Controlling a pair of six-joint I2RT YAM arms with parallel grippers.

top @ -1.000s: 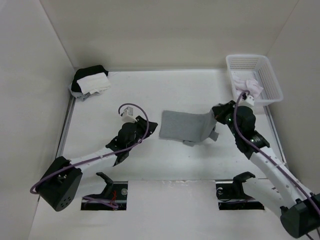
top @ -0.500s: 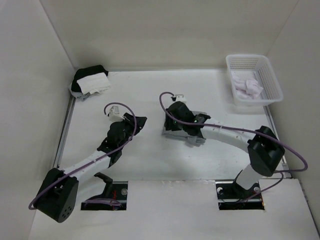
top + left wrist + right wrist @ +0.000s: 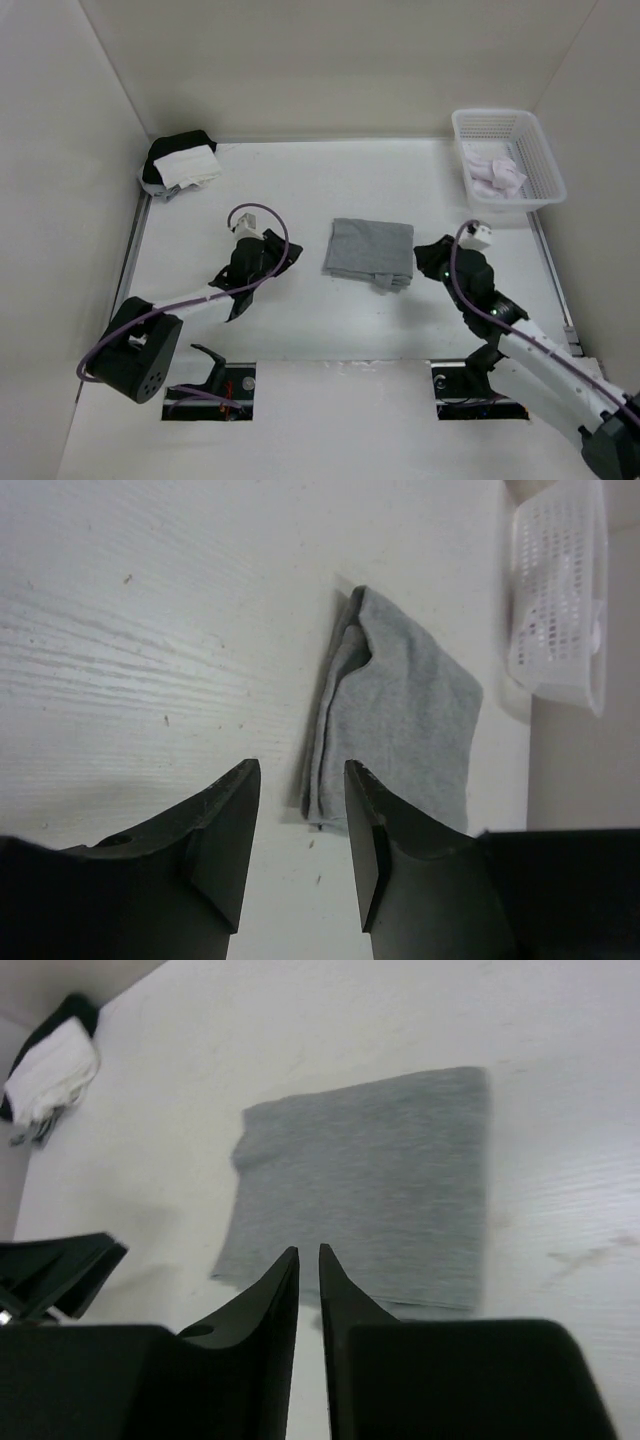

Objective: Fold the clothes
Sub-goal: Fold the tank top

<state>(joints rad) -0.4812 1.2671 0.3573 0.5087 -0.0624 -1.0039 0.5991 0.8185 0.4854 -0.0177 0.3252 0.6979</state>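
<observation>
A grey tank top lies folded into a compact rectangle near the middle of the white table, flat on the surface, with the two robot arms on either side of it and neither one touching it. A small bit of fabric sticks out at the near right corner of the fold. In the left wrist view, stacked layers show along one edge.

The left gripper hovers just to the left of the top, pointing toward it. Its jaws are spread well apart and have nothing between them — only bare table and the edge of the grey cloth show through the gap. The right gripper sits just off the top's right edge, also aimed at it. Its jaws are drawn almost together, with a thin slit between them, and they hold nothing.

At the far right corner of the table stands a white plastic basket with a pale pinkish-white garment crumpled inside. At the far left corner, against the wall, rests a bundle of white and black cloth — well apart from the tank top and from both arms. Purple cables loop over each arm.
</observation>
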